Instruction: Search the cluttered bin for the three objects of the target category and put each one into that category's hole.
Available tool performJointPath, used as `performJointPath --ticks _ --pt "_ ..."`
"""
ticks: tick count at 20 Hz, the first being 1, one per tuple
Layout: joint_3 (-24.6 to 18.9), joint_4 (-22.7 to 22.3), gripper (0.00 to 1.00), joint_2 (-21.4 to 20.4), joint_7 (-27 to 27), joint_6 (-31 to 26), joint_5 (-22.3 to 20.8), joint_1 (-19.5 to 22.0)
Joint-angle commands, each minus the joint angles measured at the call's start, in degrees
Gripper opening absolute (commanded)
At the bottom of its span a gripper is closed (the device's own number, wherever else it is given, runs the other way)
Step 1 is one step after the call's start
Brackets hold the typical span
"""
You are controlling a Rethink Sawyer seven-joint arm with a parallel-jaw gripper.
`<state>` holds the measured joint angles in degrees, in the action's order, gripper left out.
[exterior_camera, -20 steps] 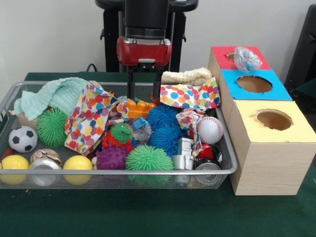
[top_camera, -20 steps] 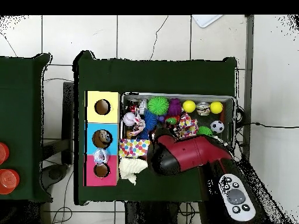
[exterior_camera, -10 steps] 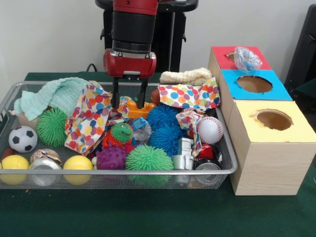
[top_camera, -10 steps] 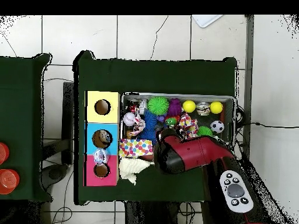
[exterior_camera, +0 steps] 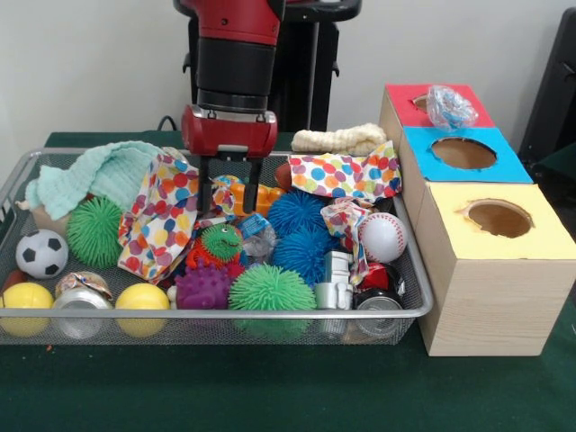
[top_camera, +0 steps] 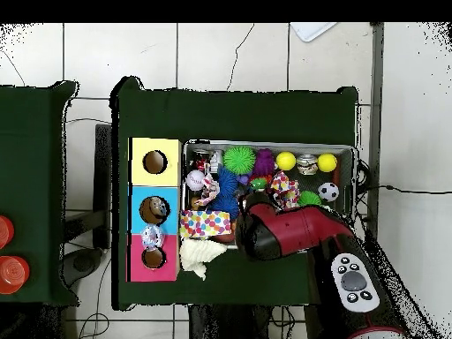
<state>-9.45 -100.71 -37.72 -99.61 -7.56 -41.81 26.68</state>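
Note:
The wire mesh bin [exterior_camera: 216, 314] is full of toys and cloths; it also shows in the overhead view [top_camera: 265, 144]. My gripper [exterior_camera: 229, 203] is open and empty, its fingers hanging just above a polka-dot cloth [exterior_camera: 162, 216] and an orange toy [exterior_camera: 263, 197] at the bin's back middle. One crumpled see-through bottle [exterior_camera: 450, 106] lies on top of the red-surround box, beside its opening; it also shows in the overhead view [top_camera: 152, 236]. The blue-surround hole [exterior_camera: 463, 153] is right of the bin. A crumpled see-through thing with a blue part [exterior_camera: 256, 234] lies just in front of the gripper. In the overhead view my arm [top_camera: 282, 234] hides the gripper.
Shiny cans [exterior_camera: 79, 301] [exterior_camera: 378, 306] lie at the bin's front. Spiky green [exterior_camera: 270, 288] and blue [exterior_camera: 301, 252] balls, a baseball [exterior_camera: 382, 236], yellow balls [exterior_camera: 141, 299], a soccer ball [exterior_camera: 41, 253] and a mint cloth [exterior_camera: 108, 171] fill it. The yellow-surround hole [exterior_camera: 498, 218] is nearest.
My gripper has moved left in the front view, from above the orange toy toward the polka-dot cloth, and has come lower into the bin. It has stayed open.

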Motion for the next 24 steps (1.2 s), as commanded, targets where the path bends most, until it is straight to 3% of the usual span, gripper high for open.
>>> performJointPath --ticks 1,8,18,24 --pt "-0.47 2.19 1.0 2.66 -6.83 0.82 1.82 -0.48" --pt "-3.17 1.56 1.0 1.78 -5.56 -1.08 3.62 1.16" --pt "-3.17 0.31 1.0 1.78 -5.26 -0.17 3.95 1.8" --pt "-8.23 -3.34 1.0 0.24 -4.06 -2.7 6.64 5.35"
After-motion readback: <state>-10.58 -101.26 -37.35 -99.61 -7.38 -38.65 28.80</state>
